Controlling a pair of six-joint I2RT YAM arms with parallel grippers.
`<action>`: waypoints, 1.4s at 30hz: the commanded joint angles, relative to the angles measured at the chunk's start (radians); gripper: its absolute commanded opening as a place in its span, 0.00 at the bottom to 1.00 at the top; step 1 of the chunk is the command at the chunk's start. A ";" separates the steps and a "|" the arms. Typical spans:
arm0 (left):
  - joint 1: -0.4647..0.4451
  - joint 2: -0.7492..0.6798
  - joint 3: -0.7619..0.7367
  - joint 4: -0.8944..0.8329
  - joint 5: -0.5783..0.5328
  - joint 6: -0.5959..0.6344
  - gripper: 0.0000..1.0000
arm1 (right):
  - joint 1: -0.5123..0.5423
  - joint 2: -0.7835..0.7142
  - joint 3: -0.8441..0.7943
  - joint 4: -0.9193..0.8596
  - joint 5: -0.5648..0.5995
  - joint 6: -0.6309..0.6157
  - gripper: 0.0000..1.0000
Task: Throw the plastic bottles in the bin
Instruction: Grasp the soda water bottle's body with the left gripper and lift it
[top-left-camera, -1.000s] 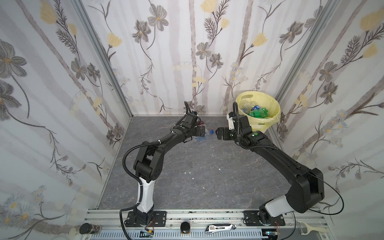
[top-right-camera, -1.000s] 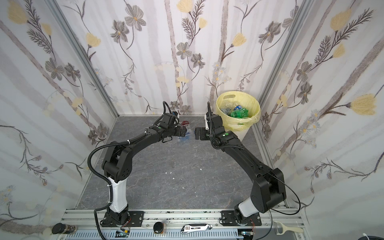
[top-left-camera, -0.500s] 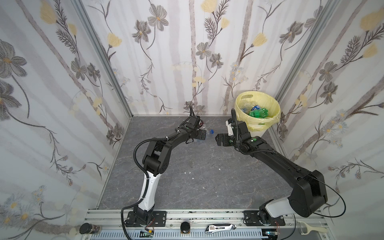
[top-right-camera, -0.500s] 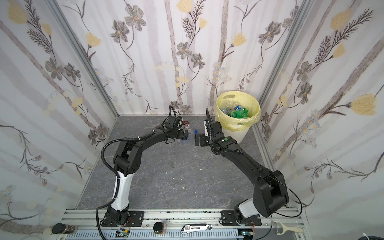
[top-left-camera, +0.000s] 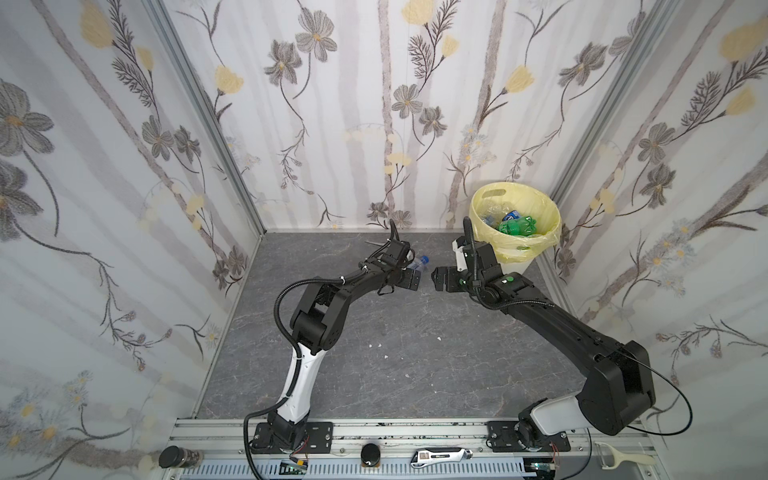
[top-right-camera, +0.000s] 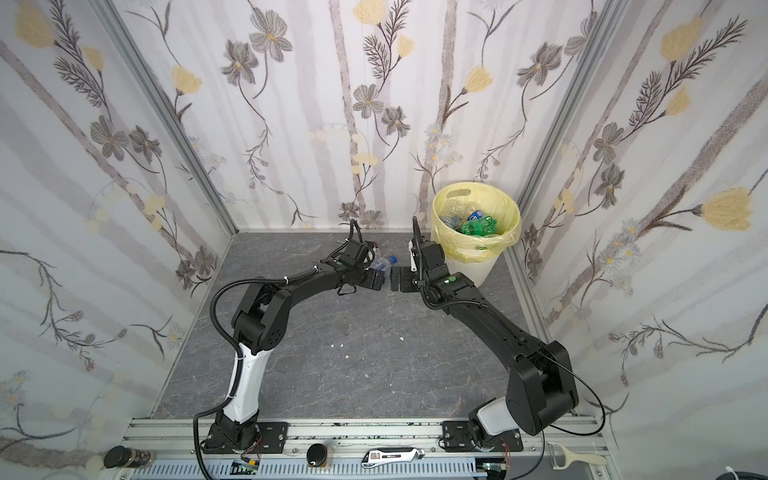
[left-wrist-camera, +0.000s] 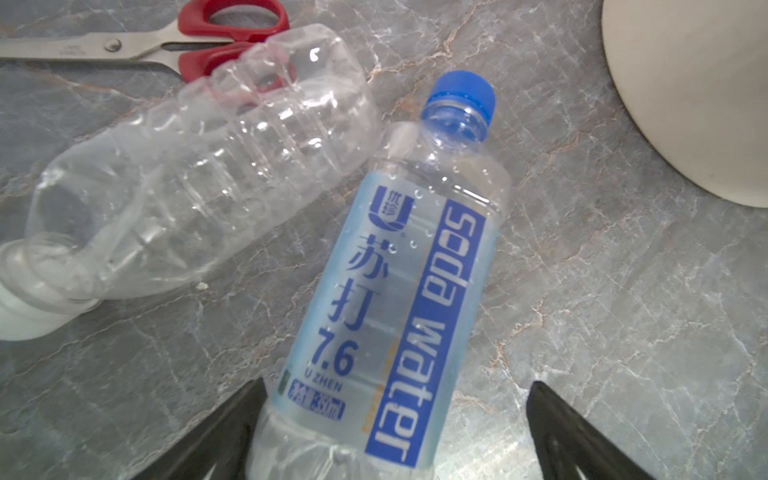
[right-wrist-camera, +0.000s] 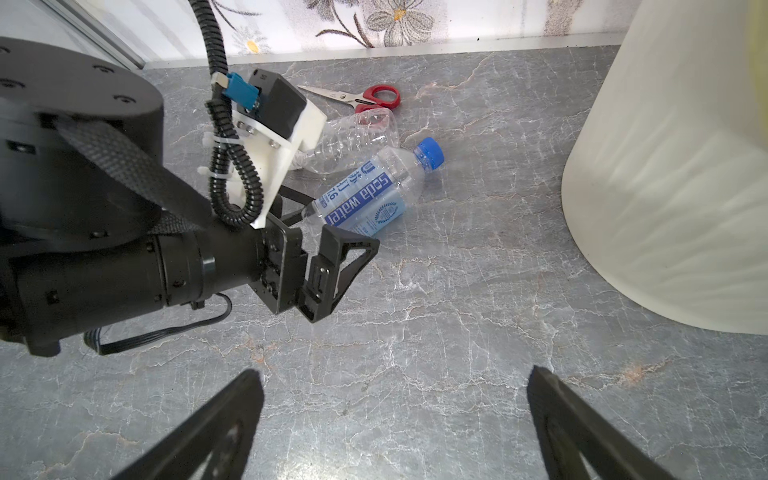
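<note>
Lying flat on the table (top-left-camera: 395, 353) near the back wall, the soda water bottle (left-wrist-camera: 395, 291) is the one to take. Its base end sits between the spread jaws of your left gripper (top-left-camera: 408, 281), which grips nothing yet. The bottle's long axis runs straight out from that gripper, base nearest the palm, blue cap pointing away toward the bin (top-left-camera: 549, 232). Closing would therefore pinch across the width, low on the body. I judge that a grip so near the base could let the cap end droop, so slide in toward the label before you close.

The clear crushed bottle (left-wrist-camera: 199, 178) lies slantwise beside it, touching its shoulder, with the scissors (left-wrist-camera: 166, 45) just beyond. One jaw stands close to that side, so watch that you do not catch the crushed one too.

Your right gripper (top-left-camera: 437, 279) hangs empty and wide apart above bare table, facing the left one. It is near the bottle but not lined up on it. The bin stands in the far right corner with a green bottle (top-left-camera: 517, 226) and others inside. The left arm would have to carry across, or hand over.
</note>
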 joint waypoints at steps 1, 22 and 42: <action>-0.004 0.004 0.006 0.000 0.006 0.013 0.97 | -0.003 -0.002 0.007 0.045 0.020 0.002 1.00; -0.032 0.038 0.027 0.003 0.012 -0.014 0.67 | -0.047 -0.012 -0.041 0.075 -0.017 0.034 1.00; 0.008 -0.180 -0.253 0.165 0.091 -0.107 0.65 | -0.060 0.028 -0.130 0.170 -0.038 0.133 1.00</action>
